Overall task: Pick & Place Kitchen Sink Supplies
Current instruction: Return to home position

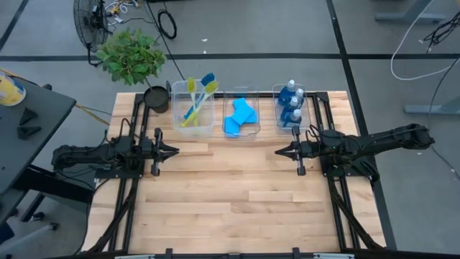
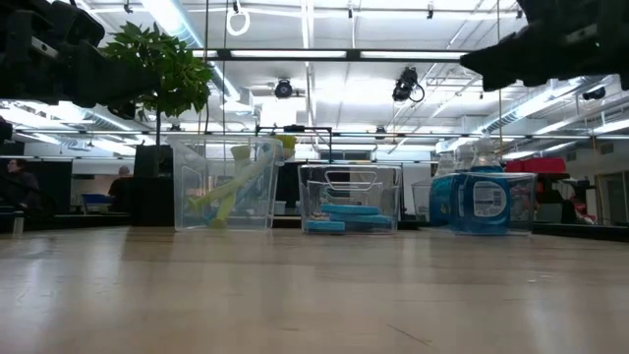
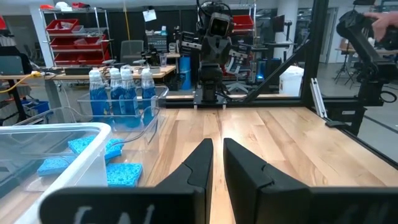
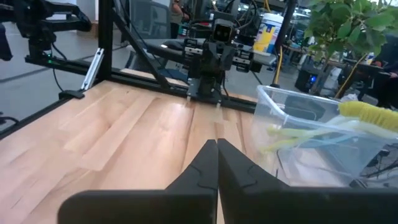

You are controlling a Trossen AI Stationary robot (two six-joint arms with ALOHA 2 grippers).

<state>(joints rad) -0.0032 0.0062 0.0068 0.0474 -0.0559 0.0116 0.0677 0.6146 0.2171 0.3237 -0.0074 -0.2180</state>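
Observation:
Three clear bins stand in a row along the table's far edge. The left bin holds the brushes, two yellow-green and one blue, leaning with their heads up. The middle bin holds the flat blue sponges. The right bin holds the blue bottles, standing upright. My left gripper hovers over the table's left part, pointing right, with a narrow gap between its fingers. My right gripper hovers opposite, pointing left, shut on nothing.
A leafy potted plant stands at the table's far left corner beside the brush bin. Black frame rails run along the table's left and right sides. Bare wood lies between the grippers and toward the near edge.

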